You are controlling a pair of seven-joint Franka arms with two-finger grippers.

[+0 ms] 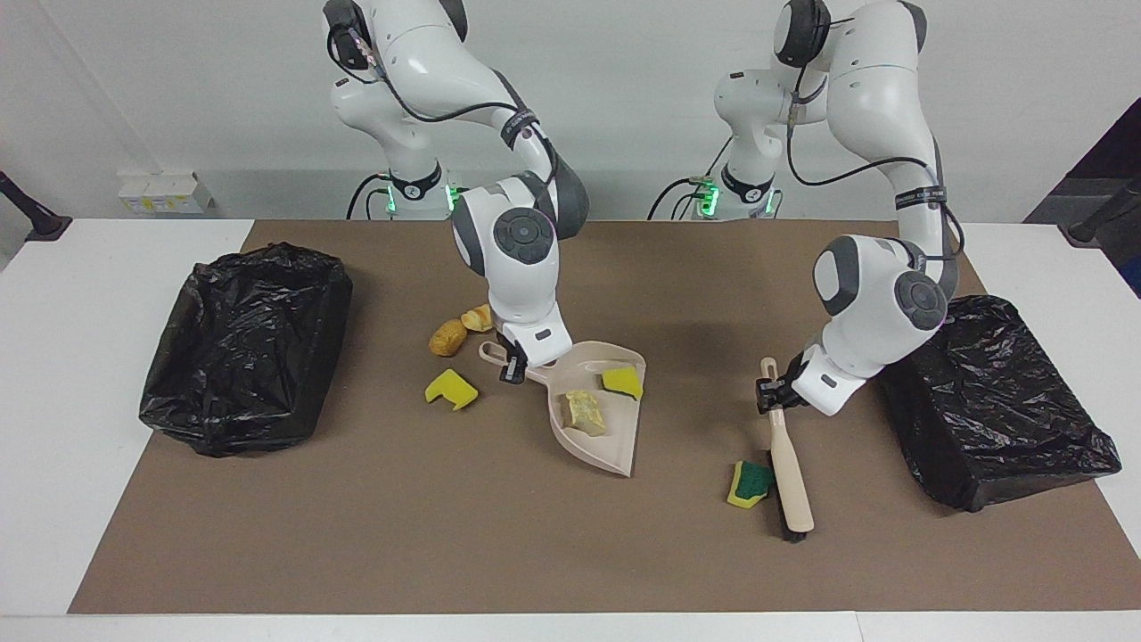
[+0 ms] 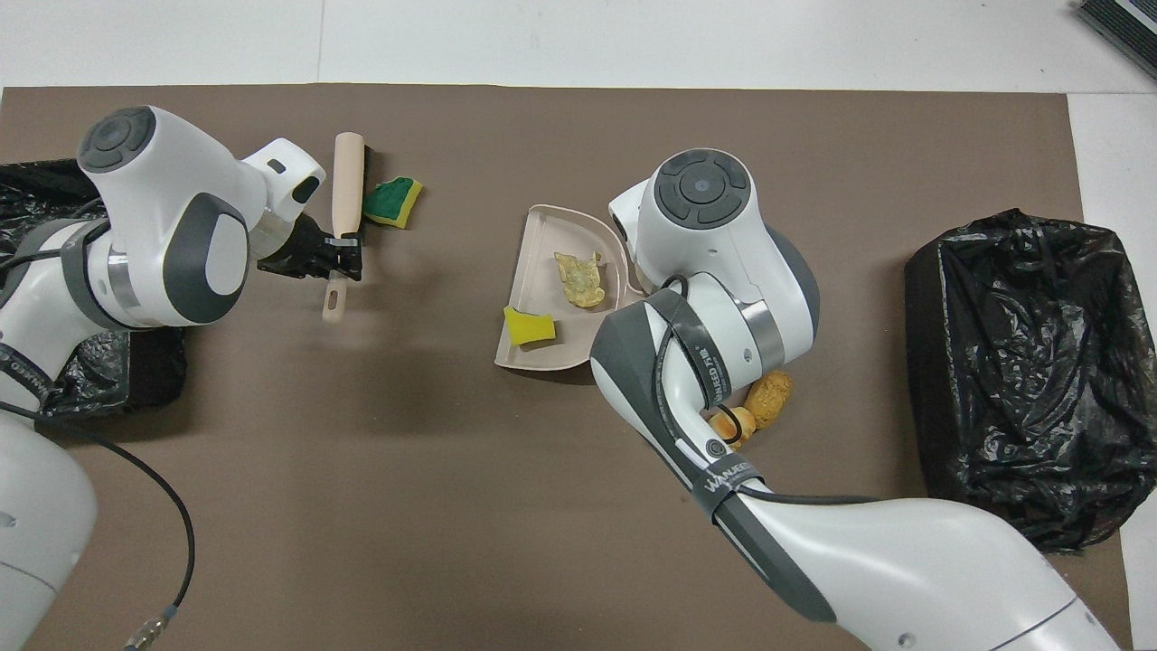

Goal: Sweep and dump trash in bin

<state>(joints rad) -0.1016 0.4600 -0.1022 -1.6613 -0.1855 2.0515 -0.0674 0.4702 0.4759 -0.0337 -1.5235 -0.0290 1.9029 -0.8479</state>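
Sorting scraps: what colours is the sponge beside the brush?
Green on yellow sponge; facing view shows it best.

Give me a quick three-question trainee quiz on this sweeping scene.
1. True or false: the beige plastic dustpan holds two scraps.
2. Which gripper holds the beige wooden brush with black bristles?
A. left gripper
B. right gripper
C. neither
3. Which scrap lies right beside the brush's bristles?

Key:
1. True: a yellow sponge chunk and a pale yellowish lump lie in it.
2. A; its fingers are shut on the brush handle, while the right gripper holds the dustpan's handle.
3. The green-and-yellow sponge.
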